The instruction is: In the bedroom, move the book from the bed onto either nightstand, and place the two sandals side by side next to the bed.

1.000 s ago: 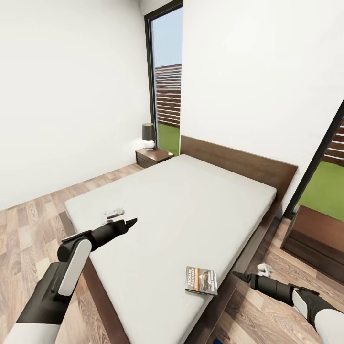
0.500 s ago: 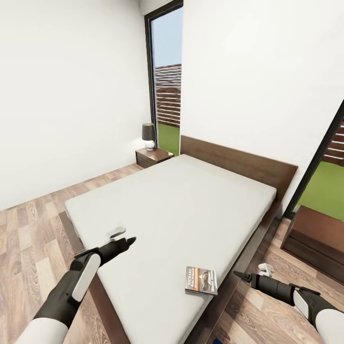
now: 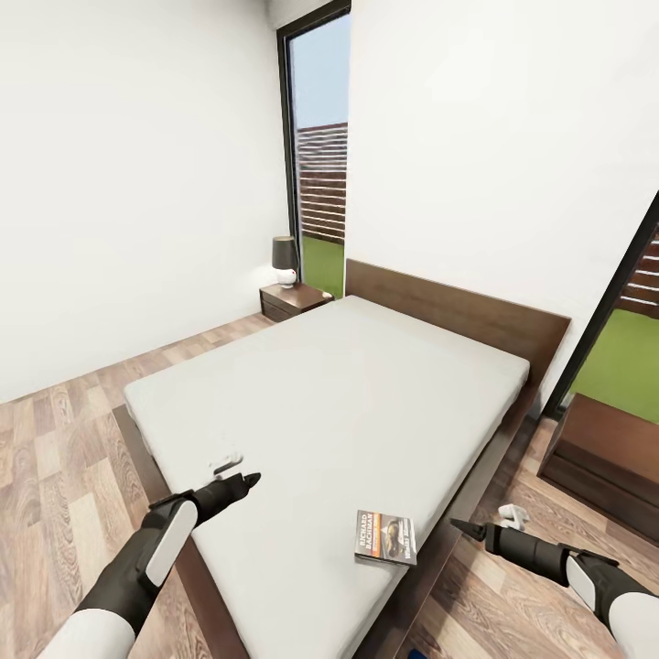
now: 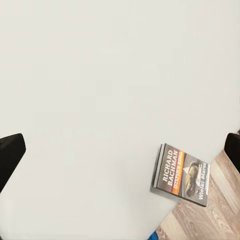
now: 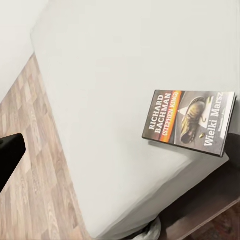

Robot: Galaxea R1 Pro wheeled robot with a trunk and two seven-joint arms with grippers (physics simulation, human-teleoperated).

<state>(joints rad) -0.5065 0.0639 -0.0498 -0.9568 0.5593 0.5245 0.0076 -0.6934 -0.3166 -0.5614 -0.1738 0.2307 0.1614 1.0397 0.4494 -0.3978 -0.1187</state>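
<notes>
The book lies flat on the light-grey mattress of the bed, near the mattress corner closest to the robot, cover up with white lettering and an orange band. In the left wrist view the book sits right at the mattress edge with wooden floor just beyond it.

The left gripper hovers over the near end of the mattress, well apart from the book and holding nothing. In the left wrist view its dark fingertips stand at opposite edges of the picture, so the jaws are spread wide.

The right gripper hangs over the floor beside the bed frame, near the book but not touching it. It looks pointed and narrow from the head view, yet I cannot tell for certain how far its jaws are parted.

A nightstand carrying a dark-shaded lamp stands beside the headboard, against the far wall.
</notes>
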